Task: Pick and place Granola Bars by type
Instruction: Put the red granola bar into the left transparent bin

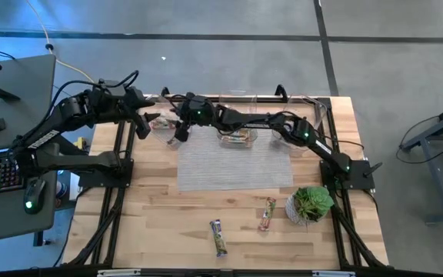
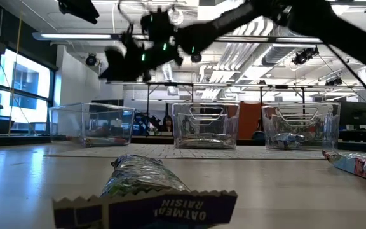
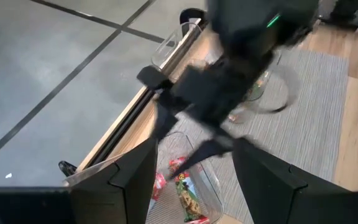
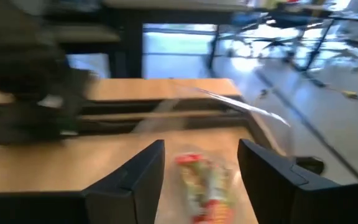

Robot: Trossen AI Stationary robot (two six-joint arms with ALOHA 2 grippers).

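Three clear bins stand along the table's far edge. The left bin (image 1: 160, 119) holds granola bars in red-green wrappers (image 3: 188, 199). My right gripper (image 1: 181, 132) reaches across the table and hangs open just above this bin. In the right wrist view a red-green bar (image 4: 201, 180) lies below the gap between its fingers (image 4: 201, 149). My left gripper (image 3: 194, 149) is open and waits beside the same bin on its left (image 1: 141, 123). Two more bars lie flat on the near part of the table (image 1: 219, 237) (image 1: 266, 213).
The middle bin (image 1: 237, 135) and right bin (image 2: 297, 124) also hold bars. A grey mat (image 1: 233, 165) lies in front of the bins. A potted plant (image 1: 310, 204) stands near the right arm's base. The two grippers hang close together over the left bin.
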